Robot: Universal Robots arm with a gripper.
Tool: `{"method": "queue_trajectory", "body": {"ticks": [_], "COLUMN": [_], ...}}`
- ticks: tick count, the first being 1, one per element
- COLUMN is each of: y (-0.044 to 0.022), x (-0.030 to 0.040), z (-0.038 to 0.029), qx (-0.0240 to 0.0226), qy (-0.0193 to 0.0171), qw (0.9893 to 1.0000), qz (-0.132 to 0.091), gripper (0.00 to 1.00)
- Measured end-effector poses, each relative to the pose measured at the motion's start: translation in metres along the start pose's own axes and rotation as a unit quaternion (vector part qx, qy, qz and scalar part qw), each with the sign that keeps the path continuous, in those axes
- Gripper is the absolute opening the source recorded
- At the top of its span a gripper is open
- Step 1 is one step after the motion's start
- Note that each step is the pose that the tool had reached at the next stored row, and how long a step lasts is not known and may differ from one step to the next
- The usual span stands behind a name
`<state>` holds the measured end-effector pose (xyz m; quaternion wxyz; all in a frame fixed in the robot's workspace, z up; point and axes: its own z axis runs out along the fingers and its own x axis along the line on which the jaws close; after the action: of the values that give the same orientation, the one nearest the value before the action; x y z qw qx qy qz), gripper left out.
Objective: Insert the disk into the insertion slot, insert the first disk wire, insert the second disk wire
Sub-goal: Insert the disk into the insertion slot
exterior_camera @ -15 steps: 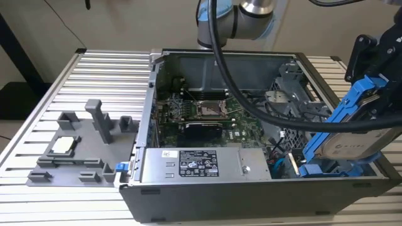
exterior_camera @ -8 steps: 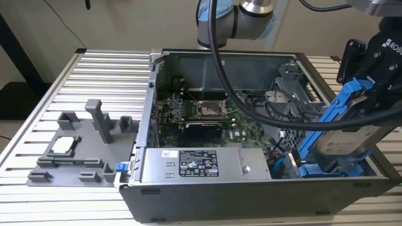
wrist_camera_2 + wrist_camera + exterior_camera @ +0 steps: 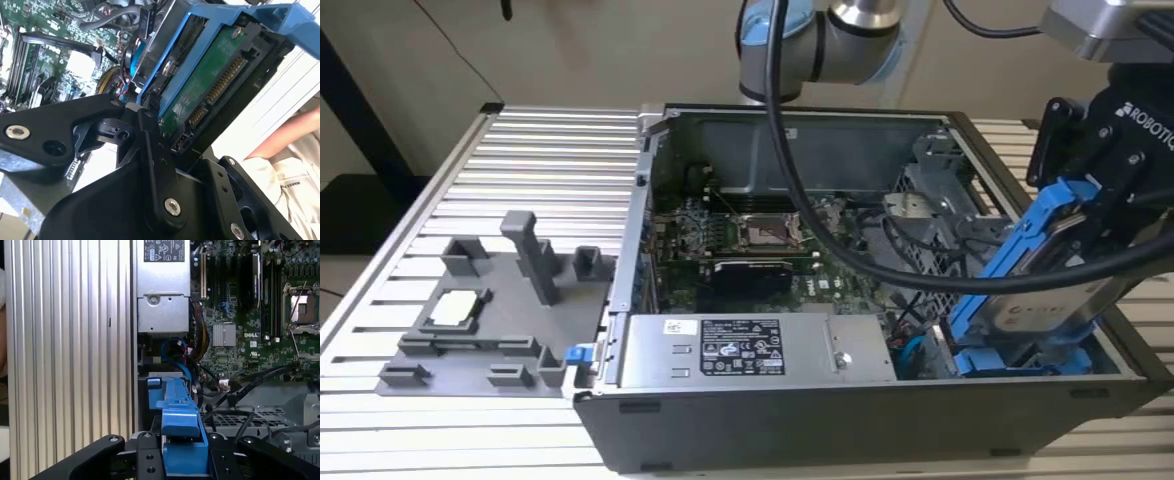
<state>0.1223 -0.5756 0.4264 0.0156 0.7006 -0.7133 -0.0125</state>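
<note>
The jaws are closed on 1 disk (image 3: 1041, 305), held tilted at 4 o'clock over 1 open computer case (image 3: 854, 430) in the exterior view.

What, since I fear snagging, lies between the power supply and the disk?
In the first wrist view, a looped blue cable and other wires lie between power supply and disk.

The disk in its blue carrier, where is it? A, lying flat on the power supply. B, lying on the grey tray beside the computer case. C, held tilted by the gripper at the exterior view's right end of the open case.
C: the gripper is clamped on the disk, which in the exterior view leans tilted with its lower end down inside the case.
</note>
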Motion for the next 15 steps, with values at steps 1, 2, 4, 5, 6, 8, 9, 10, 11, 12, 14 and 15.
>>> {"method": "queue_trajectory", "body": {"ticks": [1,2,4,5,6,8,9,10,11,12,14,15], "y": [0.0,-0.0001,-0.0002,-0.0003,-0.0003,-0.001,-0.0019,-0.0031,-0.0042,-0.0046,-0.0048,-0.0049], "x": [-0.0011,-0.0019,-0.002,-0.0021,-0.0021,-0.0021,-0.0021,-0.0021,-0.0021,-0.0021,-0.0021,-0.002], "z": [0.0019,0.0037,0.0068,0.0077,0.0089,0.0112,0.0118,0.0122,0.0127,0.0138,0.017,0.0187], "qx": [0.0,0.0,0.0,-0.0001,-0.0001,-0.0001,-0.0001,-0.0001,-0.0001,-0.0001,-0.0001,-0.0001], "qy": [-0.0007,-0.0014,-0.003,-0.0033,-0.0035,-0.0037,-0.0037,-0.0037,-0.0037,-0.0038,-0.0037,-0.0037], "qw": [1.0,1.0,1.0,1.0,1.0,1.0,1.0,1.0,1.0,1.0,1.0,1.0], "qz": [0.0,0.0,0.0,0.0,0.0,0.0,0.0,0.0,0.0,0.0,0.0,0.0], "gripper": [0.33,0.33,0.33,0.33,0.33,0.33,0.33,0.33,0.33,0.33,0.33,0.33]}}
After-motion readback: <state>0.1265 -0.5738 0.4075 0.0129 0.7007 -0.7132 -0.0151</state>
